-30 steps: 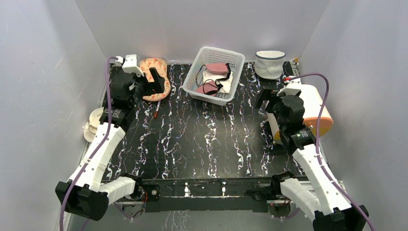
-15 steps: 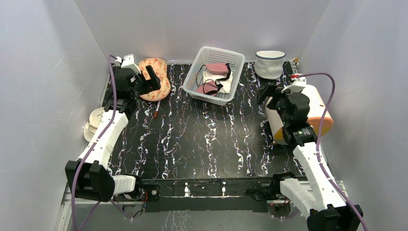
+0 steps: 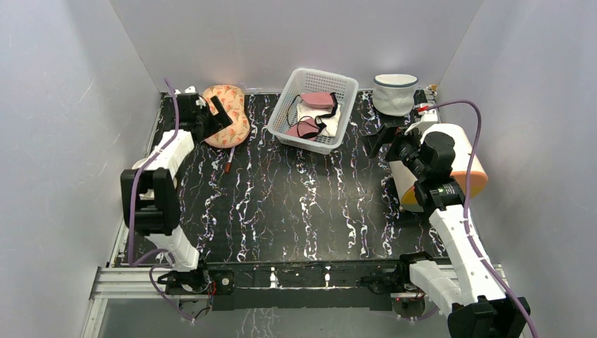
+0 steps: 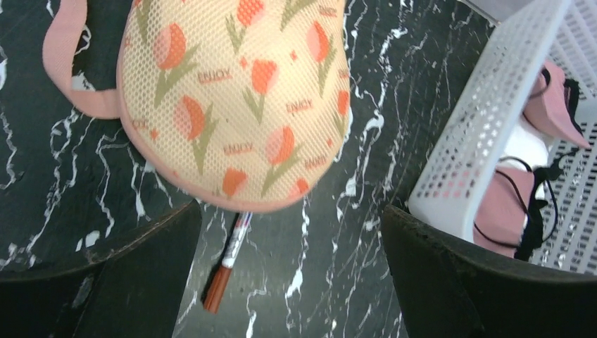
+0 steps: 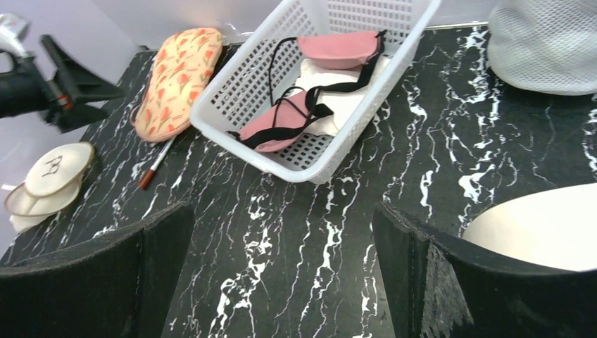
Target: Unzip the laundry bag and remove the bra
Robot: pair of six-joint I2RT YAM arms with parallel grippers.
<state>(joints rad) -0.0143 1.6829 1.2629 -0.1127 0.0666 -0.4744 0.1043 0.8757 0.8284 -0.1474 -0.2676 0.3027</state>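
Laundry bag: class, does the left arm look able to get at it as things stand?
Probably yes. The left end effector hangs open close by the laundry bag, with nothing between them; only a pen lies by the bag's edge.

Even, bright, diffuse light; soft shadows; wrist views' near edges blurred.

Pink bra (image 5: 271, 130) in white basket (image 5: 239, 77)

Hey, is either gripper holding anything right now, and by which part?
Nothing is held: the left gripper is open above the laundry bag, the right gripper open and empty.
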